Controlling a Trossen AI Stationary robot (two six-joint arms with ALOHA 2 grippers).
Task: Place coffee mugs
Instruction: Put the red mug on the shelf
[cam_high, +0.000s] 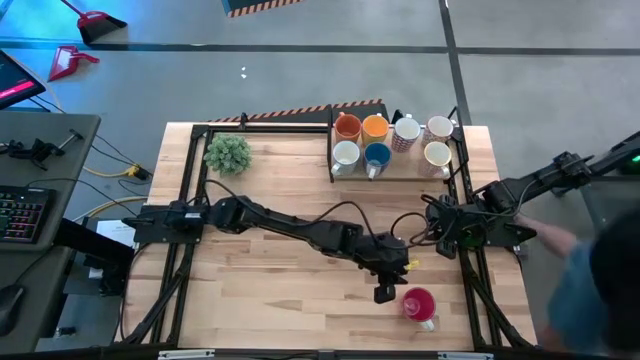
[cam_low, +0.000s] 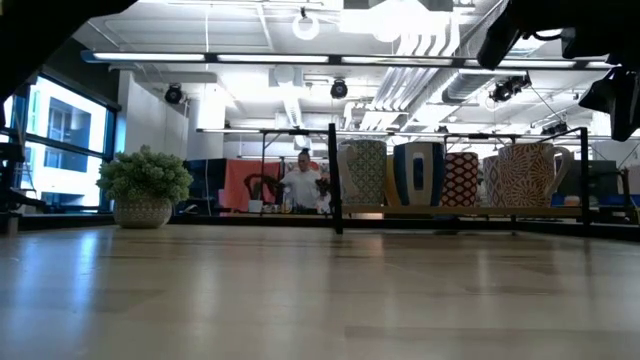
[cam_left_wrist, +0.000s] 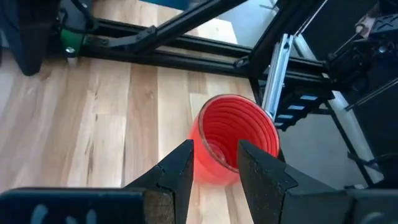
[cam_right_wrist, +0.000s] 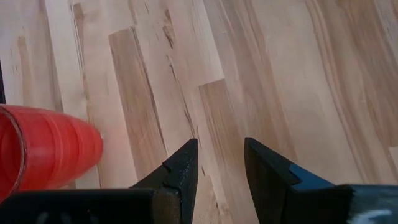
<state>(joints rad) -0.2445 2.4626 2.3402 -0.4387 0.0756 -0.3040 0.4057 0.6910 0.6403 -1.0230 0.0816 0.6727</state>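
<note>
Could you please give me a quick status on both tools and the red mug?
Left tool open, just short of red mug. Right tool open, empty, over bare table. Seven mugs on rack. Nothing in the way.

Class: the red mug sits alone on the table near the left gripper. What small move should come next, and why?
Probably ease the left gripper forward onto the red mug: its fingers stand apart and empty just short of it, while seven mugs already sit on the rack.
</note>
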